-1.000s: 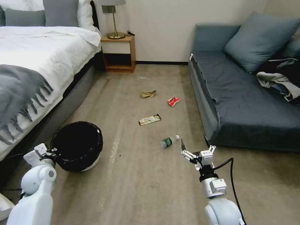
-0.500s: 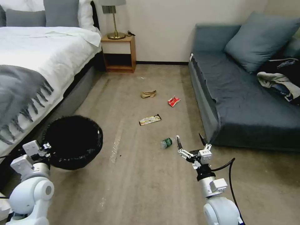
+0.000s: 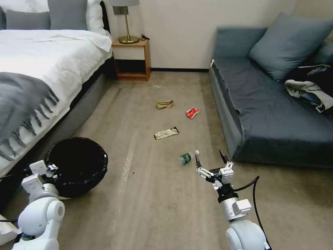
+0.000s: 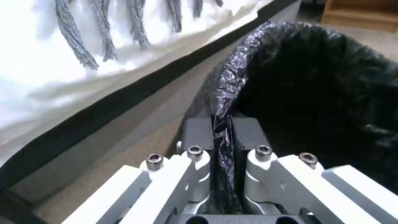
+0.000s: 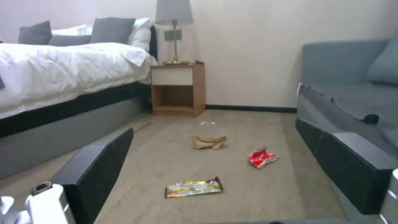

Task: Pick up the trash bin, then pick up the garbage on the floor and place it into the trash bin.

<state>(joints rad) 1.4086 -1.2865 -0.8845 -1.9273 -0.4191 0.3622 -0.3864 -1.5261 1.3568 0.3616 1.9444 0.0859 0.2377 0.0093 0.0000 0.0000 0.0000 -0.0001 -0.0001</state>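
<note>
Bed [image 3: 38, 66] along my left, sofa [image 3: 277, 114] along my right, and the floor [image 3: 145, 194] between them is where everything lies. The trash bin [image 3: 78, 165] sits low at my left beside the bed, tilted with its black mouth facing up and toward me. My left gripper [image 4: 222, 140] is clenched on its wrinkly liner rim [image 4: 226, 93], the black plastic pinched between both fingers. My right gripper [image 3: 210, 159] hangs low at the near right, just off the sofa's corner, fingers spread wide with nothing between them. The clear bottle [image 3: 186, 158] with the green label lies just beside it, white cap almost at the left fingertip [image 3: 197, 160], on the side toward the bin. Farther out, the yellow-black wrapper [image 3: 166, 133] lies flat mid-floor. Beyond that, the tan paper bag [image 3: 164, 104] and the red-white packet [image 3: 192, 112] lie near each other, well apart from either gripper.
</note>
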